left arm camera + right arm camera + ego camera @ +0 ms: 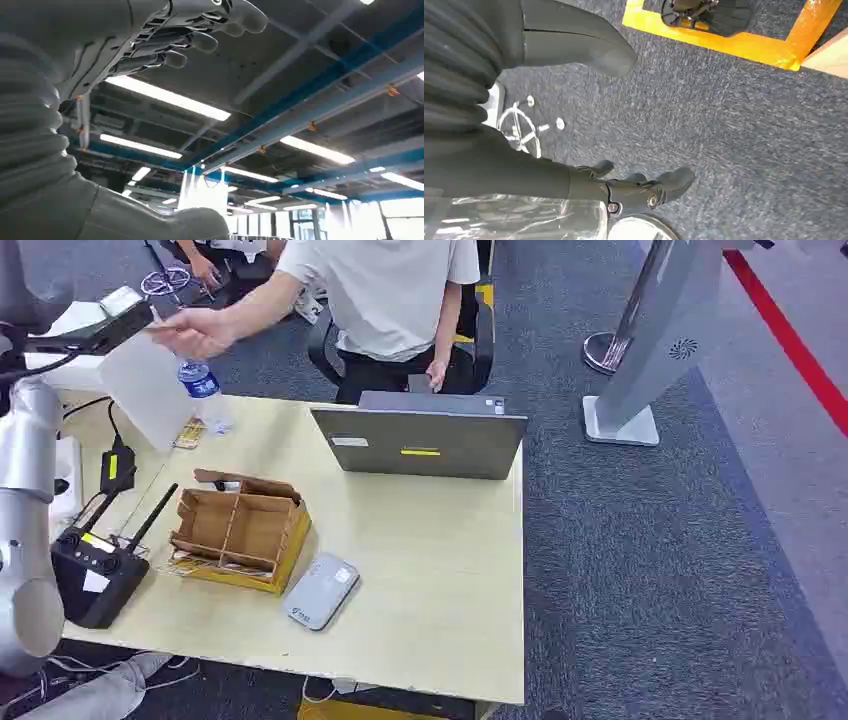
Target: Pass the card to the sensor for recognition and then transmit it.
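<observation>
Card point(150, 385) sits beside your open left hand point(115, 325), raised beyond the worktop's point(440, 570) far-left corner, where a person's hand point(195, 332) touches it. Your right hand point(634, 187) hangs empty, fingers apart.

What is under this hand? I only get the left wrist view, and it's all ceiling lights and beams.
Observer: A pale wooden table, with an open cardboard box on it.
Operator: Is anyone near?
Observer: Yes. A person in a white shirt is behind the table, with one hand stretched out close to the robot's left hand.
Operator: And the other arm?
Observer: The right hand hangs over grey carpet, holding nothing.
</observation>
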`<state>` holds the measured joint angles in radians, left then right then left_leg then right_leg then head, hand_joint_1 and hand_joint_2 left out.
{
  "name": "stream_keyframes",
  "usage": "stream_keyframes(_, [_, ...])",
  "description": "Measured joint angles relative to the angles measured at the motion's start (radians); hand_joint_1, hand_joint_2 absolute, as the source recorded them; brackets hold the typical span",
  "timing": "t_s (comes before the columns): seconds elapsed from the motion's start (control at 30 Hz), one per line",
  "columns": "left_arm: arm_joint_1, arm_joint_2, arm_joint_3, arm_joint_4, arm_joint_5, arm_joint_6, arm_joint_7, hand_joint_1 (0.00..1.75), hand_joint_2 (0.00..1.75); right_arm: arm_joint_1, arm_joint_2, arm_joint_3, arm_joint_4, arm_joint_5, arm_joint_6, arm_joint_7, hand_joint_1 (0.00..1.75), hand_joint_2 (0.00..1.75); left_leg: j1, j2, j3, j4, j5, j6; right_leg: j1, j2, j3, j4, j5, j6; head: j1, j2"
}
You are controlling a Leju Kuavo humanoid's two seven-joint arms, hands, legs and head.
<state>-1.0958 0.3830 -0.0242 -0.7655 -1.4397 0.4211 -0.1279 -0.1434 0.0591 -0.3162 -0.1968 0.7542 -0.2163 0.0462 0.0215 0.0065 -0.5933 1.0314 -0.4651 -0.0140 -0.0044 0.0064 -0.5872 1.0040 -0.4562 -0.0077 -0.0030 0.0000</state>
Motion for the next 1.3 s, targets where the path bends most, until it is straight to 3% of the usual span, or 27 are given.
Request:
stream_keyframes(0.17, [-0.061,-0.001,-0.088,0.108,0.005,-0.002,0.039,0.0,1.75,0.0,0.005,-0.003,0.0,0.009,0.006,0.005,0.0,1.75,0.0,0.0,0.0,0.0,0.0,0.0,-0.001,0.0,-0.001,0.0,0.0,0.0,0.0,0.0])
stream_keyframes(0.4, [-0.088,0.008,-0.104,0.217,0.042,0.023,0.02,0.0,1.75,0.0,0.005,-0.004,0.0,0.032,0.019,0.015,0.0,1.75,0.0,0.0,-0.001,-0.001,0.0,0.0,0.0,0.0,-0.002,0.001,0.0,0.0,0.0,0.0])
stream_keyframes(0.43, [-0.09,0.01,-0.104,0.228,0.045,0.027,0.019,1.75,1.75,0.0,0.005,-0.004,0.0,0.032,0.019,0.015,0.0,1.75,0.0,-0.001,-0.001,-0.001,0.0,0.0,0.0,0.0,-0.002,0.001,0.0,0.0,0.0,0.0])
stream_keyframes(0.73, [-0.087,0.006,-0.107,0.271,0.084,0.024,-0.043,1.75,1.75,0.007,0.005,-0.022,0.0,0.011,0.01,0.006,0.0,1.75,-0.001,-0.001,-0.001,0.0,0.0,0.0,-0.001,0.0,-0.002,0.0,0.0,0.0,0.0,0.0])
stream_keyframes(0.87, [-0.021,-0.014,-0.144,0.133,0.124,-0.101,0.022,1.75,1.75,0.018,0.005,-0.047,0.0,0.0,0.001,-0.009,0.0,1.75,-0.001,-0.002,-0.002,0.0,0.0,0.0,-0.001,-0.002,-0.002,0.0,-0.001,0.0,0.0,0.0])
stream_keyframes(0.93, [0.012,-0.02,-0.161,0.059,0.141,-0.129,0.039,1.75,1.75,0.025,0.005,-0.056,0.0,-0.003,-0.001,-0.012,0.0,1.75,-0.001,-0.002,-0.002,0.0,0.0,0.0,-0.001,-0.002,-0.002,0.0,-0.001,0.0,0.0,0.0])
stream_keyframes(1.3, [0.145,-0.03,-0.224,-0.221,0.228,-0.163,0.064,1.75,1.75,0.04,0.005,-0.093,0.0,-0.001,-0.003,-0.023,0.0,1.75,0.0,-0.002,-0.002,0.0,0.0,0.0,-0.001,-0.002,-0.002,0.0,-0.001,0.0,0.0,0.0])
